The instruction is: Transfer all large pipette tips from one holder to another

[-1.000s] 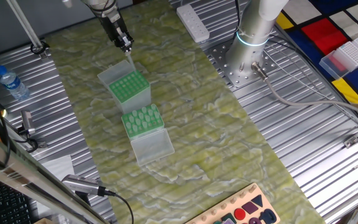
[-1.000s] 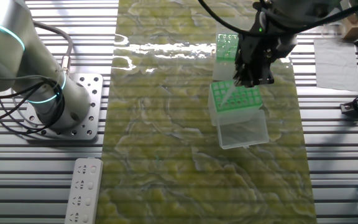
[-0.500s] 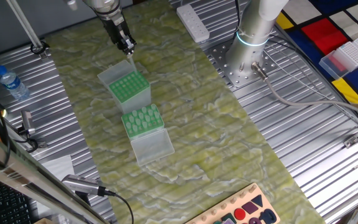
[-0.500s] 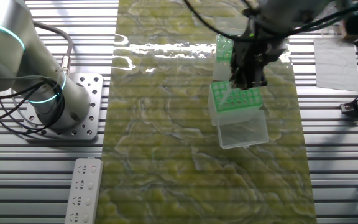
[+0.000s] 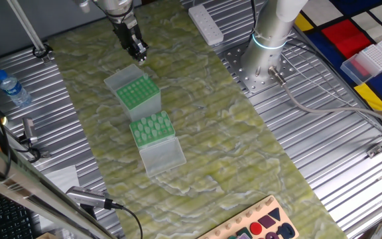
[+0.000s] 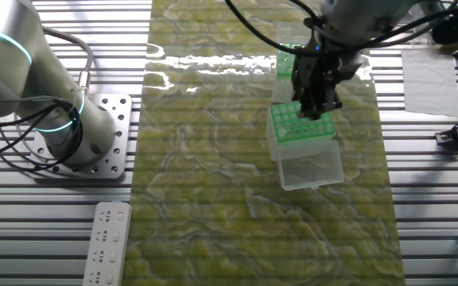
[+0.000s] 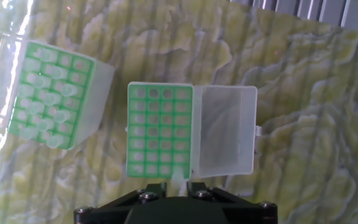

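Two clear holders lie on the green mat. One holder [image 7: 48, 102] [image 5: 152, 127] is filled with pale large pipette tips [image 7: 45, 93]. The other holder [image 7: 160, 130] [image 5: 138, 93] [image 6: 300, 123] shows a green rack of mostly bare holes, its clear lid [image 7: 225, 130] folded open beside it. My gripper [image 7: 178, 182] [image 5: 138, 54] [image 6: 315, 110] hangs above this rack's edge, slightly open and empty, with one pale tip [image 7: 178, 177] let go in the corner hole. In the other fixed view the arm hides much of the filled holder [image 6: 290, 59].
The robot base [image 5: 267, 53] [image 6: 62, 119] is bolted beside the mat. A white power strip [image 5: 206, 23] [image 6: 106, 242], a water bottle [image 5: 12, 87], a blue-topped box [image 5: 377, 56] and a shape board [image 5: 257, 226] sit around the mat's edges.
The gripper has drifted a little without the tip: down and right in one fixed view, left in the other. The tip that hung from it stands in the rack now.
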Controlling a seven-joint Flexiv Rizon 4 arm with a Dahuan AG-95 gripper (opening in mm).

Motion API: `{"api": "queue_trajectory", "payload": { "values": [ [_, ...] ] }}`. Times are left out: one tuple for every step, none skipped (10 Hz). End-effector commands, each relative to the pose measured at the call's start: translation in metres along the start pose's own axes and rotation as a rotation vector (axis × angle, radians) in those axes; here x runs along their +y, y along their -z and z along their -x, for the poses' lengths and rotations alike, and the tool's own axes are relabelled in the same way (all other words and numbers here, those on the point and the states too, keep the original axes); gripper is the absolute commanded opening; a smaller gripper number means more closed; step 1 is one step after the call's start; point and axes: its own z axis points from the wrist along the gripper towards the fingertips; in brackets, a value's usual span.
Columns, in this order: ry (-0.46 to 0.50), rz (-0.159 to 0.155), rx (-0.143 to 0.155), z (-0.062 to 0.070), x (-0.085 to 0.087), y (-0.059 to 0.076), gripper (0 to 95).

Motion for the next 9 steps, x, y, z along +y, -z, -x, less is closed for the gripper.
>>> {"api": "queue_trajectory", "payload": {
  "values": [
    [-0.058, -0.001, -0.017, 0.020, 0.012, -0.005, 38.0],
    [-0.076, -0.002, -0.016, 0.032, 0.020, -0.008, 38.0],
    [-0.092, -0.002, -0.016, 0.044, 0.028, -0.010, 38.0],
    [-0.106, -0.003, -0.019, 0.058, 0.040, -0.013, 38.0],
    [-0.112, -0.004, -0.020, 0.066, 0.048, -0.015, 38.0],
    [-0.119, -0.005, -0.022, 0.081, 0.062, -0.018, 38.0],
    [-0.123, -0.007, -0.024, 0.098, 0.077, -0.023, 38.0],
    [-0.124, -0.007, -0.027, 0.107, 0.085, -0.028, 38.0],
    [-0.131, -0.008, -0.033, 0.117, 0.094, -0.033, 38.0]
  ]
}}
